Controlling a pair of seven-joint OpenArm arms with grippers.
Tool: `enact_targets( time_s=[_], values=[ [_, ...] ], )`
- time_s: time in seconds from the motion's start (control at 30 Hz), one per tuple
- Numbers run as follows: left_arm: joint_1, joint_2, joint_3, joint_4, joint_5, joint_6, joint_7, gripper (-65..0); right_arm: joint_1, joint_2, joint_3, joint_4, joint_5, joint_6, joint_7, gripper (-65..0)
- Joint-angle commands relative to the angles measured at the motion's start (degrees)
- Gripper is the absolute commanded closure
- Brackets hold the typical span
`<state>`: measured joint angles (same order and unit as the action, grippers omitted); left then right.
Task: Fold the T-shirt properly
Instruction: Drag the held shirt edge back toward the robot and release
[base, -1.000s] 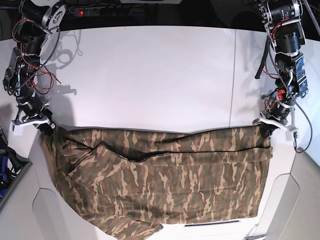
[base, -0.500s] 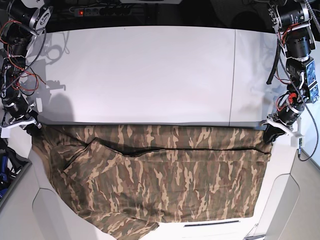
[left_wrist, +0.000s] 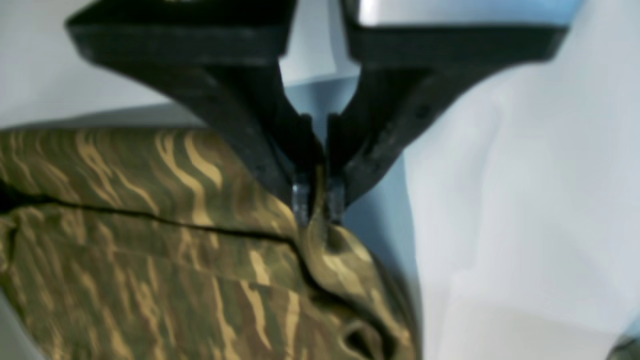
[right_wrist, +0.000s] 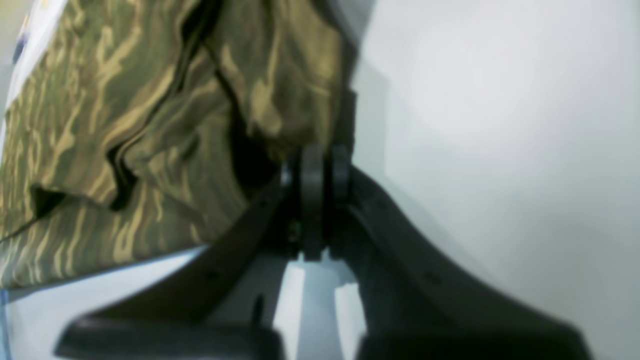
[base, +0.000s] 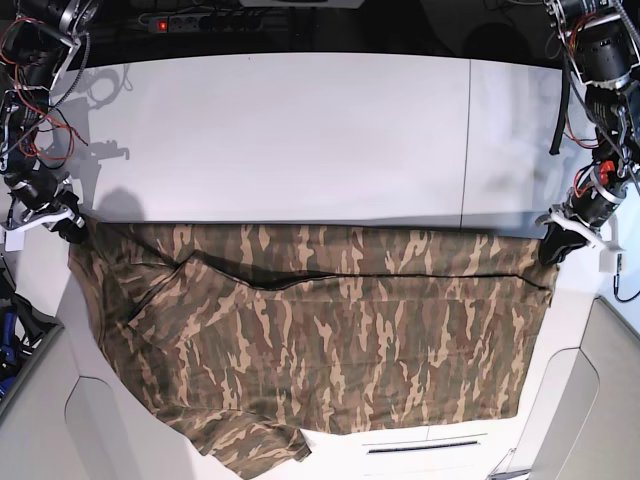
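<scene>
While the T-shirt (base: 320, 340) hung stretched wide between the two arms, its top edge ran almost straight across the front part of the white table (base: 300, 130). The camouflage cloth hung down from that edge and covered the front rim of the table. The bottom of the cloth was uneven, and one corner hung lowest on the left side of the base view. A dark fold line ran across the cloth just under the top edge.

The left gripper (base: 552, 245) was on the right side of the base view. It was clenched on the top corner of the T-shirt there. In the left wrist view, the two black fingers (left_wrist: 300, 197) pinched a ridge of cloth between their tips, and the cloth bunched up just below them.

The right gripper (base: 72, 228) was on the left side of the base view. It was clenched on the other top corner. In the right wrist view, its tips were pressed together at the edge of the cloth, which crumpled into folds beside them.

A black power strip (base: 195, 22) with a red light lay behind the far edge of the table.
</scene>
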<state>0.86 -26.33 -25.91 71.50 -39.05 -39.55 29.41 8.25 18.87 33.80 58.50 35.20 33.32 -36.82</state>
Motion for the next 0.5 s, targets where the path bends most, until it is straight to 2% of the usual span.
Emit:
enact_targets(
  time_s=[0.0, 0.27, 0.47],
  values=[
    [0.59, -1.31, -0.98, 2.64, -1.27, -0.45, -1.29, 0.0, -0.31, 1.27, 0.26, 2.89, 1.55, 0.55, 0.57, 0.0],
    [10.43, -1.31, -6.27, 10.14, -4.48, -0.45, -0.98, 0.0, -10.78, 1.27, 0.35, 17.18, 3.43, 0.5, -2.56, 0.0],
    [17.0, -1.29, -7.98, 15.65, -5.29, -0.45, -0.81, 0.0, -18.53, 1.27, 0.44, 24.2, 5.95, 0.5, -2.73, 0.0]
  ],
)
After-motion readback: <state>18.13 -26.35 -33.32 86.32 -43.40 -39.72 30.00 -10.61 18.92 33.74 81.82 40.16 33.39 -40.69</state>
